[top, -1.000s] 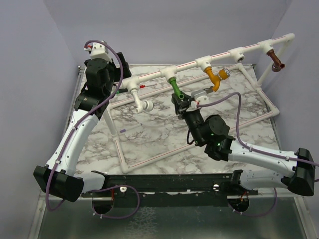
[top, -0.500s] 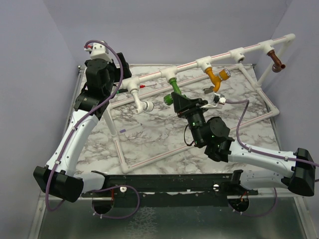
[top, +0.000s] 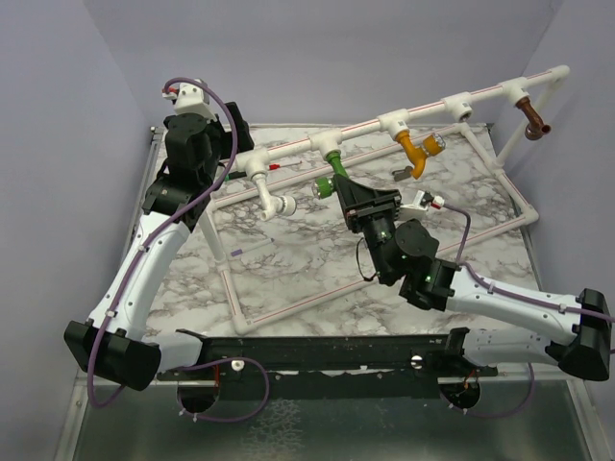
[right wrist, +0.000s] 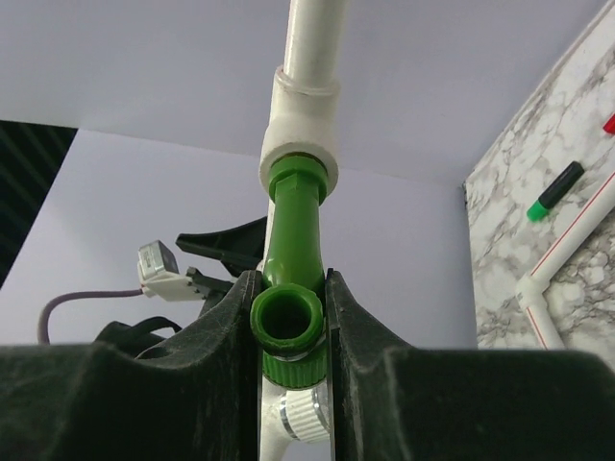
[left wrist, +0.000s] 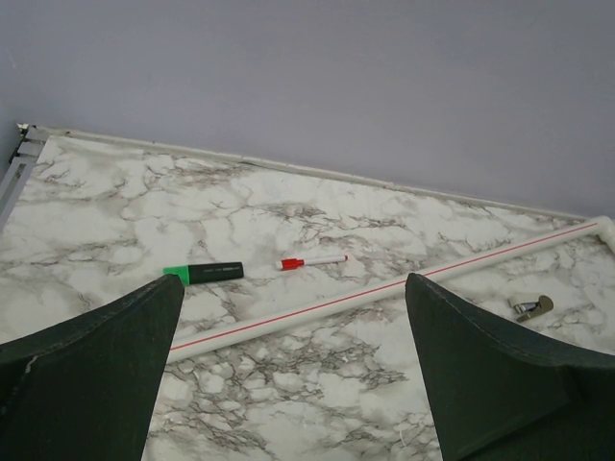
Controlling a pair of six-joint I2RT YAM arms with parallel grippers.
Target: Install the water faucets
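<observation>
A white red-striped pipe rail (top: pixel 365 125) carries four faucets: white (top: pixel 269 195), green (top: pixel 332 173), orange-yellow (top: pixel 416 151) and brown (top: pixel 531 117). My right gripper (top: pixel 348 195) is shut on the green faucet, whose top sits in its white fitting. In the right wrist view the green faucet (right wrist: pixel 291 288) is clamped between both fingers, its open spout facing the camera. My left gripper (top: pixel 197 134) is open and empty, raised at the back left. In the left wrist view its fingers (left wrist: pixel 106 355) spread wide above the marble table (left wrist: pixel 288 403).
A green-capped black marker (left wrist: pixel 204 274), a red-capped pen (left wrist: pixel 312 261) and a small grey metal piece (left wrist: pixel 530 307) lie on the table. A long striped pipe (left wrist: pixel 384 293) of the floor frame crosses it. Purple walls close in on three sides.
My right gripper has turned about the green faucet, twisting it so that its round knob now points left. The left arm has not moved.
</observation>
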